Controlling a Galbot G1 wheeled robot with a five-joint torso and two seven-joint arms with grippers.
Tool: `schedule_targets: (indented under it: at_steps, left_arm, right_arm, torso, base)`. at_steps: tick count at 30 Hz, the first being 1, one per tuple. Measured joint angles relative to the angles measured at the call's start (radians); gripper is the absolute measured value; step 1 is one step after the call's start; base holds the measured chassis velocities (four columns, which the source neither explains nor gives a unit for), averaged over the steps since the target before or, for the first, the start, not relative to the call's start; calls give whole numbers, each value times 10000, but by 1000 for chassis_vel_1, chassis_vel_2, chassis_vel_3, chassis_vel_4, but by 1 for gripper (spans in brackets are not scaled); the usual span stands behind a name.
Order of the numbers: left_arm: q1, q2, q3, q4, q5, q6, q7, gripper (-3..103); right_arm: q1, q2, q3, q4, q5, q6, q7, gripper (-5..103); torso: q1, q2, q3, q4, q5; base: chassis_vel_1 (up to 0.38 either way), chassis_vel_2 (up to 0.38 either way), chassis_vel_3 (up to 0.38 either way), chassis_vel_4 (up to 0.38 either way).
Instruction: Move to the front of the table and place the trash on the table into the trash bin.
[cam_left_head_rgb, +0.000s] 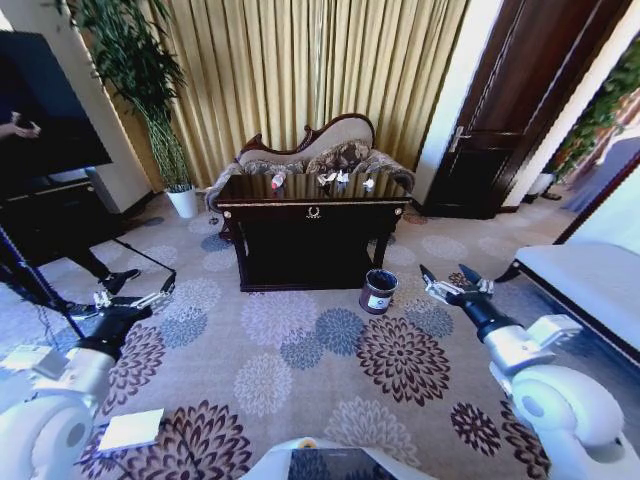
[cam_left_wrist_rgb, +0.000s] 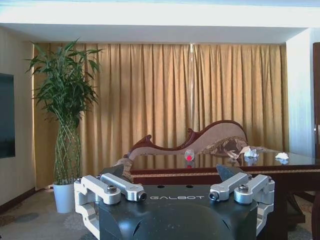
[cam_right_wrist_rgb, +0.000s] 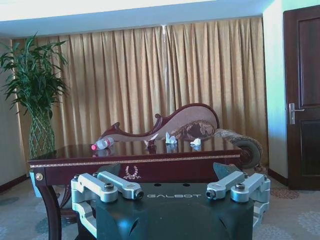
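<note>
Left end effector (cam_left_head_rgb: 135, 301): held low over the patterned carpet (cam_left_head_rgb: 300, 360) at the near left, fingers apart, nothing between them.
Right end effector (cam_left_head_rgb: 455, 285): held low at the near right, fingers apart, nothing between them.
Bench: the large dark glossy rectangular wooden bench with gold trim and a gold emblem on its front rail (cam_left_head_rgb: 312, 213) stands far ahead of both end effectors, well apart from them.
Bottle: a small clear plastic bottle with red label and red cap (cam_right_wrist_rgb: 102, 144) lies on its side on the left part of the bench top.
Paper: crumpled white paper wads (cam_right_wrist_rgb: 171, 139) lie on the middle and right part of the top, apart from the bottle.
Bin: the small round dark bucket-like trash bin with a white label (cam_left_head_rgb: 378, 291) stands on the carpet at the near right corner of the bench, between the bench and the right end effector.
Around: a carved sofa (cam_left_head_rgb: 320, 150) is behind the bench before gold curtains (cam_left_head_rgb: 310, 70); a tall green plant in a white pot (cam_left_head_rgb: 182, 200) stands far left; a dark wooden door (cam_left_head_rgb: 510, 110) is far right.
</note>
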Motion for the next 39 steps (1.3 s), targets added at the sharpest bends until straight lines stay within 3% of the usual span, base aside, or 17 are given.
schedule_targets:
  at_steps: [39]
  left_arm:
    - [0, -132, -18, -223, -17, 17, -4, 100]
  right_arm:
    - [147, -38, 72, -4, 101, -26, 21, 100]
  torso:
    - [0, 0, 0, 1, 0]
  base:
    - [0, 0, 0, 0]
